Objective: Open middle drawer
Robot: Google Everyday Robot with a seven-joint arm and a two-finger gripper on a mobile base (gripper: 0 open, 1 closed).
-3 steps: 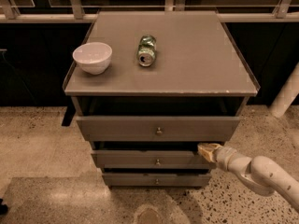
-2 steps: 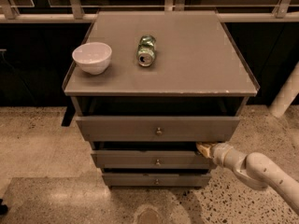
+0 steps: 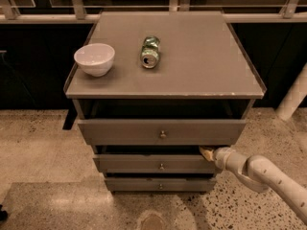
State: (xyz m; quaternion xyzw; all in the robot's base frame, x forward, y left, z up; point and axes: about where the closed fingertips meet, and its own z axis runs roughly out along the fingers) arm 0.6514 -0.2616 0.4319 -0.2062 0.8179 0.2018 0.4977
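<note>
The middle drawer (image 3: 144, 164) is a grey flat front with a small round knob (image 3: 161, 166), second of three under the cabinet top. My gripper (image 3: 207, 153) reaches in from the right on a white arm and sits at the drawer's upper right corner, tucked just under the top drawer (image 3: 124, 131). The top drawer stands out a little from the cabinet. The lowest drawer (image 3: 139, 184) shows below.
A white bowl (image 3: 94, 58) and a green can (image 3: 150, 52) lying on its side rest on the cabinet top (image 3: 201, 66). A white post (image 3: 292, 99) stands at the right. Speckled floor (image 3: 43, 143) surrounds the cabinet; a railing runs behind.
My gripper has moved slightly left and down along the middle drawer's top right edge. The drawers, bowl and can have not moved.
</note>
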